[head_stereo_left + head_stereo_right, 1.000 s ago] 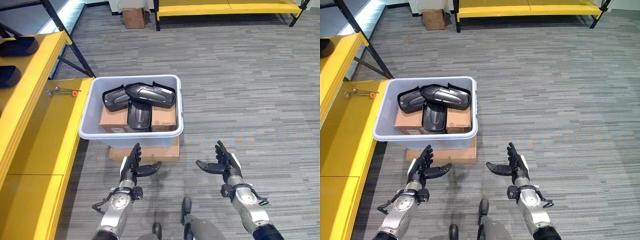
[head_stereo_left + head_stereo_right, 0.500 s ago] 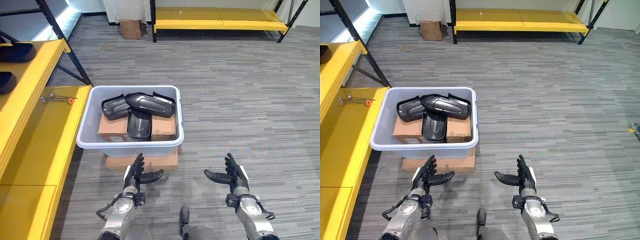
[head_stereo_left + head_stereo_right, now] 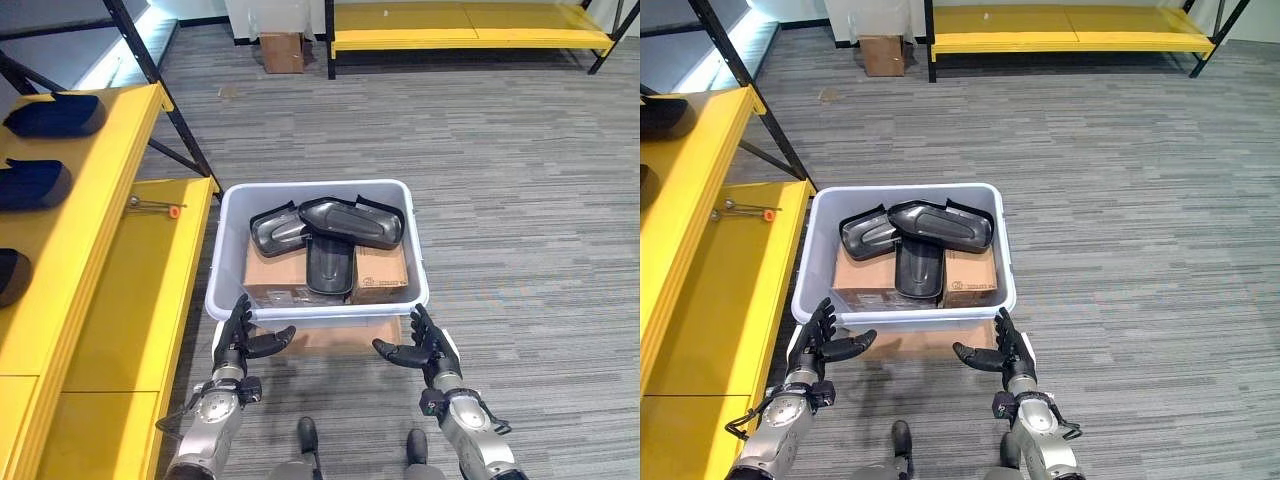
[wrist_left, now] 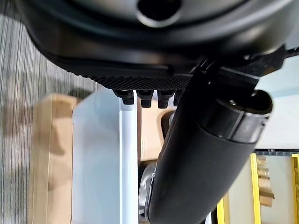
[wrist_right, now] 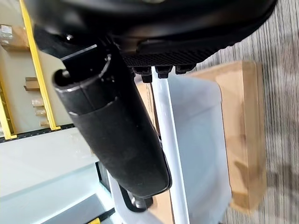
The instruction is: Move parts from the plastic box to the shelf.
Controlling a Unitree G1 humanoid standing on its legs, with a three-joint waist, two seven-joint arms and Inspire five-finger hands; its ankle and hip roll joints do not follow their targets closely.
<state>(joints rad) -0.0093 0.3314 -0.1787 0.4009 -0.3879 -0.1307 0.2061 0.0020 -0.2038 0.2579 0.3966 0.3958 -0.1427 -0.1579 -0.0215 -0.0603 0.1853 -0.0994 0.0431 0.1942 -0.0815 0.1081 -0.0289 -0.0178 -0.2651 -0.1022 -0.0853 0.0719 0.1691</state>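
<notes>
A pale grey plastic box (image 3: 316, 313) stands on a flat cardboard base (image 3: 345, 335) on the floor. In it, black moulded parts (image 3: 340, 224) lie piled over brown cartons (image 3: 381, 279). My left hand (image 3: 238, 337) is open just before the box's front left corner. My right hand (image 3: 422, 347) is open before the front right corner, thumb pointing inward. Neither holds anything. Both wrist views look past straight fingers at the box's rim (image 4: 127, 154) from close up. The yellow shelf (image 3: 110, 290) runs along the left, with dark parts (image 3: 57, 114) on its upper level.
A small tool with an orange tip (image 3: 155, 207) lies on the lower shelf board. A black upright post (image 3: 165, 95) stands behind the shelf. Far back are a cardboard carton (image 3: 283, 51) and a low yellow rack (image 3: 470, 38). Grey carpet lies to the right.
The whole view has shifted, so the camera moved. The box now stands much closer to both hands, which stay open and sit by its front wall.
</notes>
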